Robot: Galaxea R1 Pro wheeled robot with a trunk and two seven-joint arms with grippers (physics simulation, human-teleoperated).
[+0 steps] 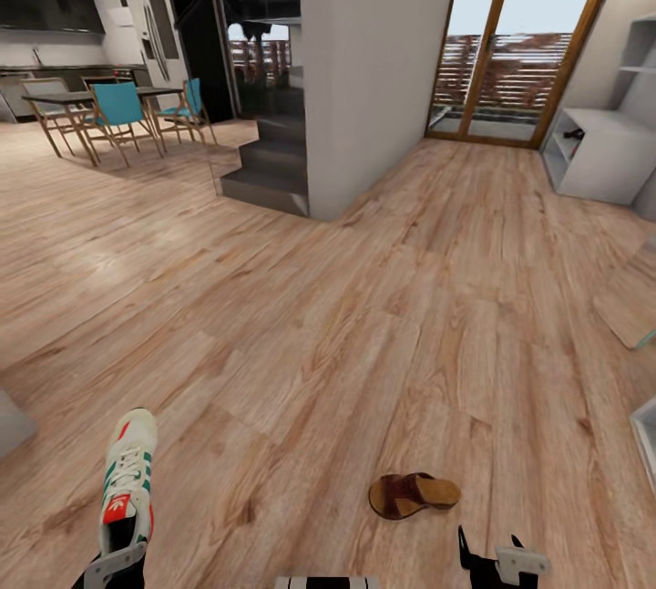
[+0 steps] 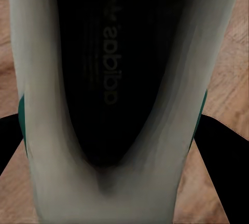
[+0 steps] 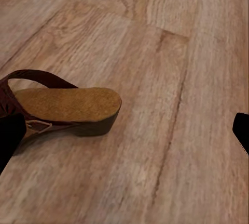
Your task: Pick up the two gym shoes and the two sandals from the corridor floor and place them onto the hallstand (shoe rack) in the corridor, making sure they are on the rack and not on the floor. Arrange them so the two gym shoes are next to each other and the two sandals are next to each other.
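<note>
One white lace-up gym shoe with green stripes [image 1: 128, 480] sits pinched in the left jaws [image 1: 114, 562], near left. Right jaws [image 1: 497, 562] hang spread beside the brown leather sandal [image 1: 412, 494] on the wood-plank floor [image 1: 364, 315]. Likely next: close on the sandal, then drive to the pale-grey hallstand [image 1: 597, 151], far right.

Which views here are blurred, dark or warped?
Head view: wide-angle warp bends the window frame; floor evenly lit. Left wrist view: sneaker so close it is soft, its inside dark. Right wrist view: sandal sharp, faint shadow beneath.
</note>
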